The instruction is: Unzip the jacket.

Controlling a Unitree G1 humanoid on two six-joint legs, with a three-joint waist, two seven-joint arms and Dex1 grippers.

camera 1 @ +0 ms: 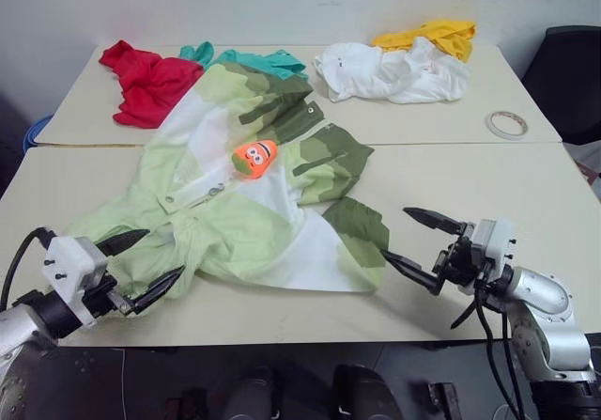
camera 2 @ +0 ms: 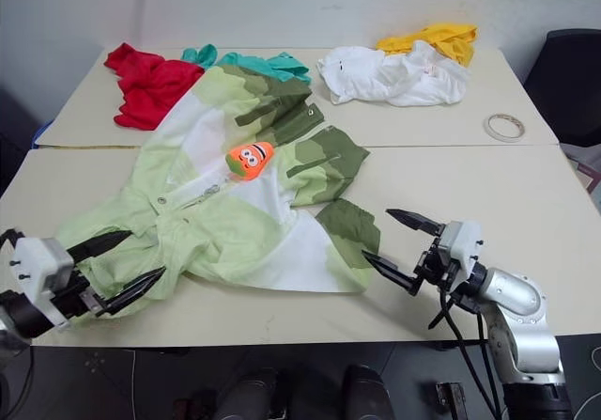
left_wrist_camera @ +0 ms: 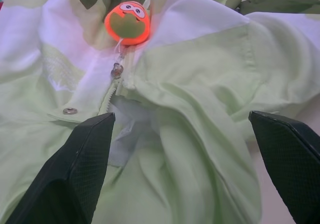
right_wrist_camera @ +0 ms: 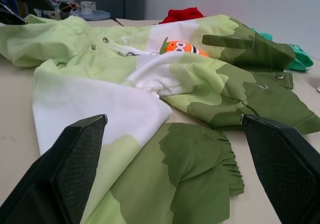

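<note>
The jacket, patched in light green, white and dark olive, lies spread and rumpled across the beige table. Its orange cartoon-face zipper pull rests near the middle of the chest, with the zipper line running from it toward the near left collar end. My left gripper is open at the jacket's near left edge, its fingers over the light green collar end. My right gripper is open just beside the dark olive cuff at the near right. Neither holds anything.
A red garment and a teal garment lie at the far left behind the jacket. White cloth and yellow cloth sit at the far right. A tape roll lies near the right edge. A dark chair stands beyond.
</note>
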